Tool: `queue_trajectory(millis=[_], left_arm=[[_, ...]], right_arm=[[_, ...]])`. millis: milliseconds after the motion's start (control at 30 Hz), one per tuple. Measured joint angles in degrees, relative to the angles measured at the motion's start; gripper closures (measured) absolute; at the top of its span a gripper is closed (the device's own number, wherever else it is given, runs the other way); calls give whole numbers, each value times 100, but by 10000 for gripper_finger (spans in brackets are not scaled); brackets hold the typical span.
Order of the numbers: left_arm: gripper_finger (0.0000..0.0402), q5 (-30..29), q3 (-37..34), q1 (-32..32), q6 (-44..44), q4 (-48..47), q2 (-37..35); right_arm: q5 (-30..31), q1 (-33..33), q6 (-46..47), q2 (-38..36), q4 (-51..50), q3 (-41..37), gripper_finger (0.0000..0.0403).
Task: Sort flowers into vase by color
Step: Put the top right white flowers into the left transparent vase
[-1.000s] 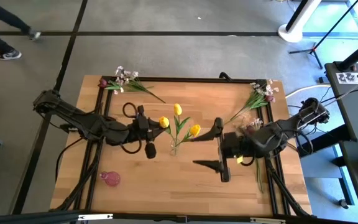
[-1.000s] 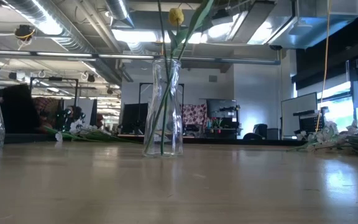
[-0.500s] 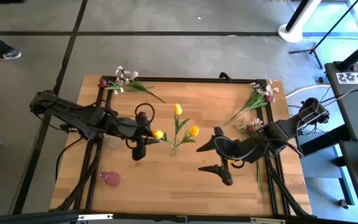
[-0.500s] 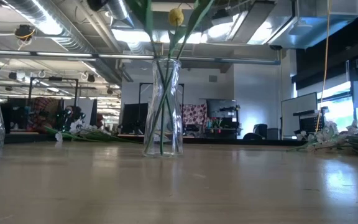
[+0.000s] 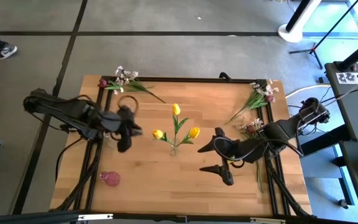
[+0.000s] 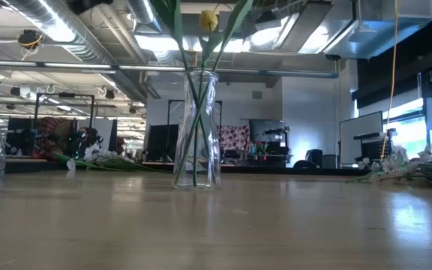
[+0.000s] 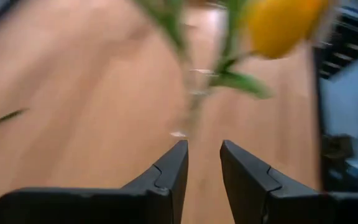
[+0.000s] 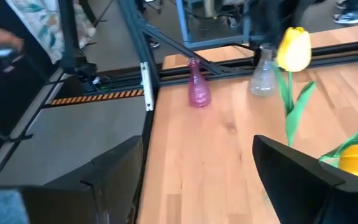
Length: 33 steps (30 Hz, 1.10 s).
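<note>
Three yellow tulips (image 5: 176, 129) stand in a clear glass vase (image 6: 196, 129) at the middle of the wooden worktop (image 5: 166, 180). The left gripper (image 5: 124, 138) hangs just left of the tulips, jaws parted and empty. The right gripper (image 5: 219, 158), jaws spread wide and empty, waits to their right. Sprays of white-pink blossoms (image 5: 124, 79) lie at the worktop's far corners; a pink vase (image 5: 110, 179) stands near the front left.

The wooden surface (image 5: 166, 180) carries a clear glass vase (image 6: 196, 127) near its middle, holding three yellow tulips (image 5: 176, 109). A small pink vase (image 5: 110, 179) stands near the front left. Flower sprays (image 5: 127, 81) lie at the far left corner, more flowers (image 5: 260, 94) at the far right, and what seems another clear vase (image 8: 263, 79) stands on the left side.
</note>
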Motion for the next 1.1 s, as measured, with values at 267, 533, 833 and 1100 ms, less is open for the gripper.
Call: queue_trajectory(millis=[267, 533, 833, 1100], left_arm=[[323, -2462, 4, 700, -2376, -1229, -582], [360, -3254, -814, 1868, -4804, -1121, -236], [368, -3153, -2384, 2520, -6215, 90, -167], [368, -2120, -2732, 3732, -5566, 834, 516]], right_arm=[[71, -1, -4, -190, 22, 48, 100], [549, 1, -72, -228, -24, 978, 100], [747, -149, 383, -385, -1639, 1484, 100], [-570, -1881, -409, -477, -2304, 1484, 100]])
